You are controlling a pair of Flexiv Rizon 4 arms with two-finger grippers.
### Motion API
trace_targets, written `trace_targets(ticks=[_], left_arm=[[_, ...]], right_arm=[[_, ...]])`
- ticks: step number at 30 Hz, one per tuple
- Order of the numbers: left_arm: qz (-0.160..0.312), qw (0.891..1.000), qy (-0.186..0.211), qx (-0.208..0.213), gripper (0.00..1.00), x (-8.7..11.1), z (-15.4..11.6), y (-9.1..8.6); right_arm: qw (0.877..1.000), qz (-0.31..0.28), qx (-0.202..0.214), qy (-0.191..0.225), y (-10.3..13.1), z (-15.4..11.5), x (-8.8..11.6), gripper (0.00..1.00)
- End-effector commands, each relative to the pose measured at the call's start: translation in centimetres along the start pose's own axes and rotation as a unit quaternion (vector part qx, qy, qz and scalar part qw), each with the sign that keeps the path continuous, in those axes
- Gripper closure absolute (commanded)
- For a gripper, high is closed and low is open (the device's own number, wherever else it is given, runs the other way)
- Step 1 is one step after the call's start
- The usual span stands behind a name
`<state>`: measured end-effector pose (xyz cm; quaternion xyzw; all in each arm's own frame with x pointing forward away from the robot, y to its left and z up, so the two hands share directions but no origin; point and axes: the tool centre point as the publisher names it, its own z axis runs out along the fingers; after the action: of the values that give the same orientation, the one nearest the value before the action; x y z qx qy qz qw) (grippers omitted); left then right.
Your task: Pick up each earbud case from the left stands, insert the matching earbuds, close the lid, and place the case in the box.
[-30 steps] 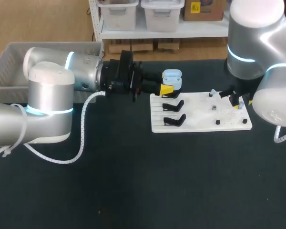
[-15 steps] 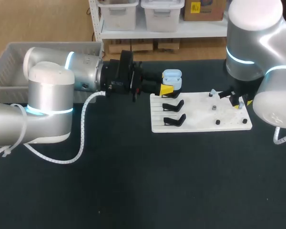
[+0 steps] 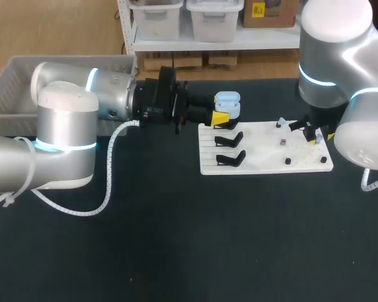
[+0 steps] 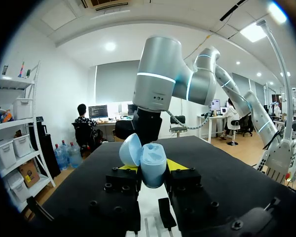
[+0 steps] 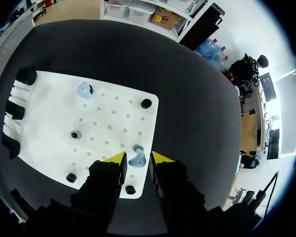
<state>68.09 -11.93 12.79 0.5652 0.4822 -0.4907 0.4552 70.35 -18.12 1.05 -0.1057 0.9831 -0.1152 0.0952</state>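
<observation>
My left gripper [image 3: 222,113] is shut on a light blue earbud case [image 3: 227,102], held above the far left corner of the white board [image 3: 264,162]. In the left wrist view the case [image 4: 153,167] stands upright between the yellow fingers [image 4: 129,168] with its lid [image 4: 130,149] hinged open. My right gripper [image 3: 315,134] hangs low over the board's right part. Its open fingers flank a blue earbud [image 5: 137,159] resting by a peg, with small gaps at each side. A second blue earbud [image 5: 84,89] lies farther along the board.
Three black stands [image 3: 229,139] [image 3: 230,158] without cases remain on the board's left side. Small black pegs [image 5: 146,103] [image 5: 71,177] dot its right part. A grey basket [image 3: 9,85] sits at the far left, behind my left arm.
The right arm has shifted very slightly over the board. The left arm and the case have kept still.
</observation>
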Motion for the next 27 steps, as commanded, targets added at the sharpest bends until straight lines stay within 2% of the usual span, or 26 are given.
trace_targets(ticks=[1,10,12,14,20,23,27], left_arm=[[0.002,1.000,-0.001,-0.002,1.00,0.1,0.0,-0.1],[0.002,1.000,-0.001,-0.002,1.00,0.1,0.0,-0.1],[0.002,1.000,-0.001,-0.002,1.00,0.1,0.0,-0.1],[0.002,1.000,-0.001,-0.002,1.00,0.1,0.0,-0.1],[0.002,1.000,-0.001,-0.002,1.00,0.1,0.0,-0.1],[0.002,1.000,-0.001,-0.002,1.00,0.1,0.0,-0.1],[0.002,1.000,-0.001,-0.002,1.00,0.1,0.0,-0.1]], right_arm=[[1.000,0.001,0.001,-0.002,0.0,0.1,0.0,0.70],[1.000,0.001,0.002,-0.001,0.0,0.2,-0.1,0.77],[1.000,0.001,0.003,-0.002,0.0,0.2,-0.1,0.86],[1.000,0.001,0.003,-0.002,0.1,0.2,-0.1,1.00],[1.000,-0.001,0.004,-0.006,0.1,-0.5,0.1,1.00],[1.000,-0.002,-0.001,-0.013,0.2,-2.0,0.4,1.00],[1.000,-0.002,-0.018,-0.025,0.5,-5.5,1.3,1.00]])
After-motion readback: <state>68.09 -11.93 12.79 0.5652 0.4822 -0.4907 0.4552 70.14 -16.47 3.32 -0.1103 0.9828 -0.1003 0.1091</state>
